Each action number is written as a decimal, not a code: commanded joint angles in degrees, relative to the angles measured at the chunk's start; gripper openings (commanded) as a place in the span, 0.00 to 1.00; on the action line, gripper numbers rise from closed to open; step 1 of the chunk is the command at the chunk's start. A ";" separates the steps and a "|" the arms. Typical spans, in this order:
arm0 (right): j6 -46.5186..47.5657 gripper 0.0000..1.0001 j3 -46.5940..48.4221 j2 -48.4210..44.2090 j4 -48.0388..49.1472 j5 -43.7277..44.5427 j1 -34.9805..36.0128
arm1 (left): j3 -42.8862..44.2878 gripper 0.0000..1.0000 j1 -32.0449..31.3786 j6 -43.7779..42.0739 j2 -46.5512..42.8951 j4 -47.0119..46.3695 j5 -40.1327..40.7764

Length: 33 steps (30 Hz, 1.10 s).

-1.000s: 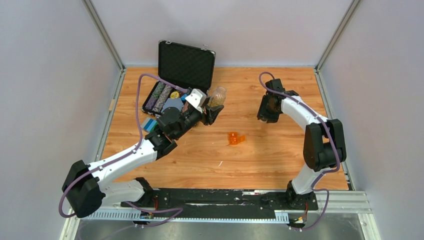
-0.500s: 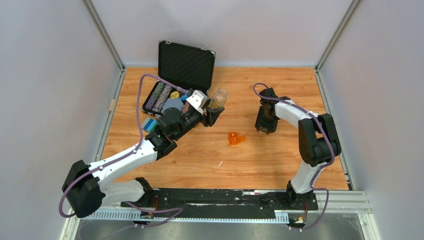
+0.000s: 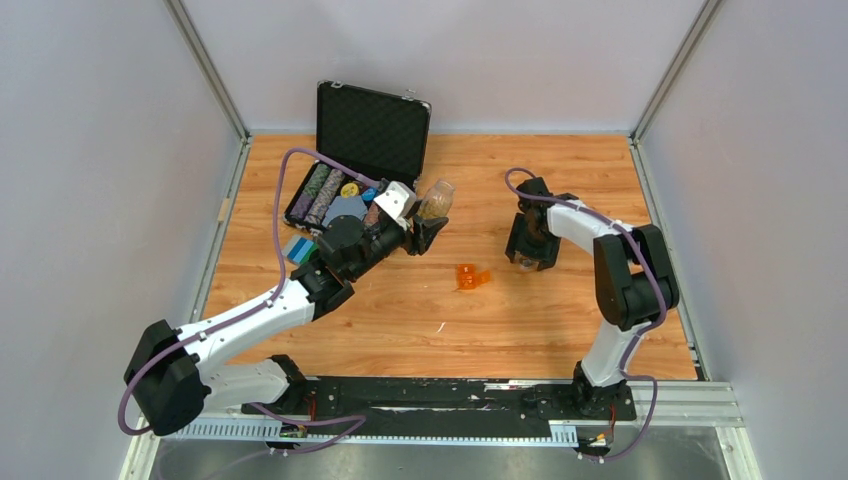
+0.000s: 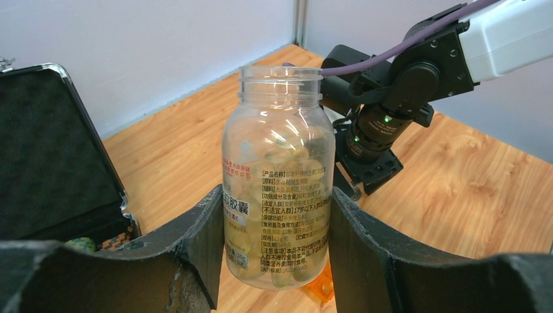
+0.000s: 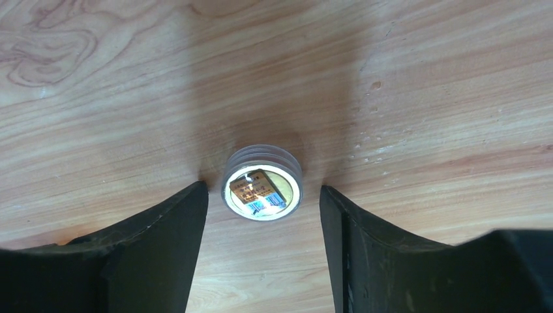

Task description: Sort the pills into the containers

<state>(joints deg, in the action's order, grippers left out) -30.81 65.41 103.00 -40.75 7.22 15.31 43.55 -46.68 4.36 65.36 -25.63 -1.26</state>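
Bench (image 3: 560,330): wood-grain top with grey walls on three sides; its lower half in the overhead frame lies bare.
Black case (image 3: 372,128): open with the lid raised, upper left of the overhead frame. It is not part of your sorting, so keep clear of it.
Left claw (image 3: 425,228): clamped on the pill bottle (image 4: 279,169), one finger on each side of its lower body, just right of the case.
Pill bottle: clear, uncapped and leaning a little toward the upper right in the overhead frame. It is partly filled with pale pills (image 4: 287,156).
Right claw (image 3: 528,252): jaws apart and holding nothing, right of centre in the overhead frame.
Cap (image 5: 262,182): flat on the bench between the right claw's fingers, touching neither.
Containers (image 3: 468,277): tiny orange box at the centre of the overhead frame, between the two claws and apart from both.
Step in hand: as I read it, the right claw is closing on the cap and lifting it comes next.
Doing it well: close your right claw on the cap, then lift it straight up. Carry the bottle mouth low over one compartment and tip it slowly, letting out a few pills at a time.
Risk: the box looks light and may skid or tip, so you may want to steady it with the right claw.
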 commanded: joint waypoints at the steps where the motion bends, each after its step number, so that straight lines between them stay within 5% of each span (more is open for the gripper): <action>1: -0.83 0.62 1.48 2.51 1.44 2.70 0.04 | 0.52 0.00 0.36 -0.76 0.02 -2.07 -0.03; 13: 0.04 0.40 1.95 2.85 1.46 2.39 0.05 | 0.23 0.00 0.41 -0.50 0.24 -1.73 0.01; 18: 1.44 0.40 2.98 -1.04 0.36 -1.33 -0.08 | 0.22 0.00 0.36 -1.57 0.50 -1.34 -0.87; 25: 5.89 0.41 7.98 -12.24 -0.13 -16.23 -0.06 | 0.60 0.00 1.62 -5.44 1.21 0.56 -4.56; 33: 8.31 0.43 14.77 -22.11 3.80 -35.19 -0.17 | 3.70 0.00 6.42 -11.12 1.51 7.37 -18.32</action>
<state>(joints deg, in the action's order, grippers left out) -24.73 76.58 85.52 -40.75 -15.05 15.25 43.57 -41.69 -1.76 66.61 -20.88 -11.77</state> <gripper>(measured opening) 0.446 0.593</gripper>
